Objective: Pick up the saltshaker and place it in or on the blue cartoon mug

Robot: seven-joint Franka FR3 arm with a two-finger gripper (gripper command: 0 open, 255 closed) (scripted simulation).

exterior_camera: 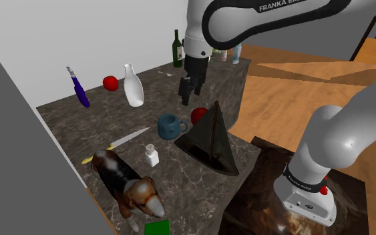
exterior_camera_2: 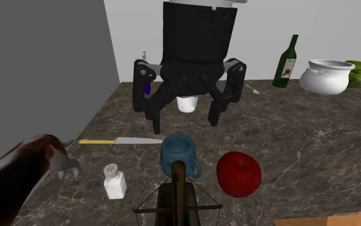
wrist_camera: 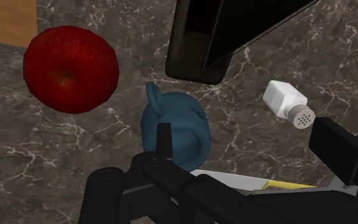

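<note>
My gripper (exterior_camera_2: 184, 115) hangs wide open and empty over the blue mug (exterior_camera_2: 179, 154), so reaching for the saltshaker (exterior_camera_2: 115, 182) I risk clipping the mug or the knife (exterior_camera_2: 124, 140).

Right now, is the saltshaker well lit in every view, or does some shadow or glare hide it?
Shoulder view: the saltshaker reads bright white against the dark veined counter, with no glare. Second exterior view: evenly lit, its cap holes visible. Wrist view: bright too, with nothing shading it.
</note>
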